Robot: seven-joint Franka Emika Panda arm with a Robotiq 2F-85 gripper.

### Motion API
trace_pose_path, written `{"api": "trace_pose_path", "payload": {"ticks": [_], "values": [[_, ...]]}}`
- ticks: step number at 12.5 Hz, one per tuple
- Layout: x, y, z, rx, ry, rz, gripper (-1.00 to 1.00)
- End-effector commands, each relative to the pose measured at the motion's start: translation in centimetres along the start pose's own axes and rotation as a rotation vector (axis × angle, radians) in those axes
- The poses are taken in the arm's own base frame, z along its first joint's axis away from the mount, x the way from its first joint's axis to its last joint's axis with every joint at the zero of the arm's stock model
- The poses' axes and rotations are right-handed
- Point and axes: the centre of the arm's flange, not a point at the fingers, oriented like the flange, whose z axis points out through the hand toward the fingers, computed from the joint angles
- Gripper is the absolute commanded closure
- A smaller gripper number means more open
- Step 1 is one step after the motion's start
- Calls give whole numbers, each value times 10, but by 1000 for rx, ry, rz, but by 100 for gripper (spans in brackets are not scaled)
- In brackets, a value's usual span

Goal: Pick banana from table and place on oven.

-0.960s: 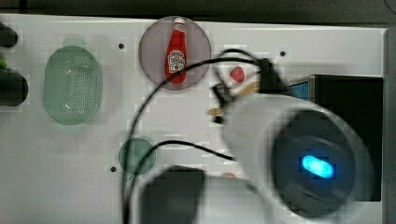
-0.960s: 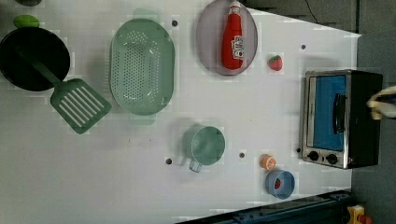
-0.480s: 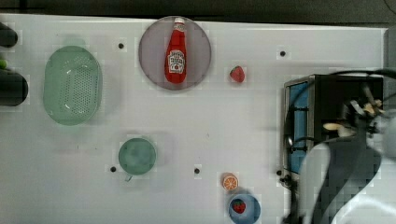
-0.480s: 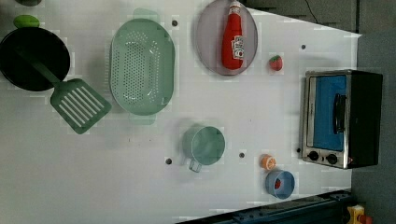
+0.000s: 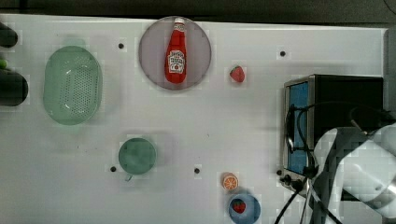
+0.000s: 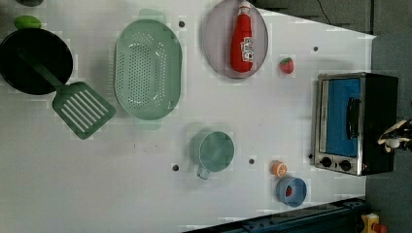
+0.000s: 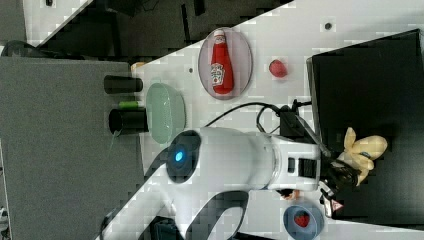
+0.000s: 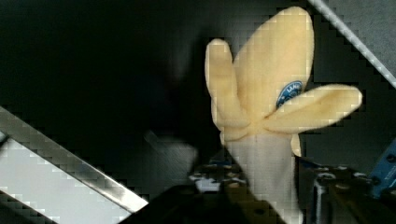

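Note:
The pale yellow banana lies against the black top of the oven, its prongs spread out. My gripper is right at its stalk end, above the oven top. In the wrist view the banana fills the middle, its whitish stalk running down into the gripper over the dark oven top. The left view has the banana just past the oven at the left view's right edge. In the top view my arm covers part of the oven on the white table.
A ketchup bottle lies on a grey plate. A strawberry, an orange slice and a blue bowl sit near the oven's door side. A green colander and green cup are further off.
In the top view my arm has swung from the table's middle to the oven on the top view's right. The banana came with it and is now at the oven top.

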Motion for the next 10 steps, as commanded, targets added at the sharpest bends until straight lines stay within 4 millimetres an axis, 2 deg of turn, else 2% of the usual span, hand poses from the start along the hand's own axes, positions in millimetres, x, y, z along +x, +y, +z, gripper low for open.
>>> {"api": "trace_pose_path", "payload": {"ticks": [1, 4, 5, 7, 8, 10], "values": [[8, -32, -56, 60, 139, -128, -28], [6, -39, -60, 64, 144, -141, -96], [5, -46, -70, 73, 159, -153, -100], [-8, -78, -111, 114, 218, -215, -100], [-22, -97, -133, 140, 234, -246, -100], [-65, -132, -173, 191, 203, -194, -100]]}}
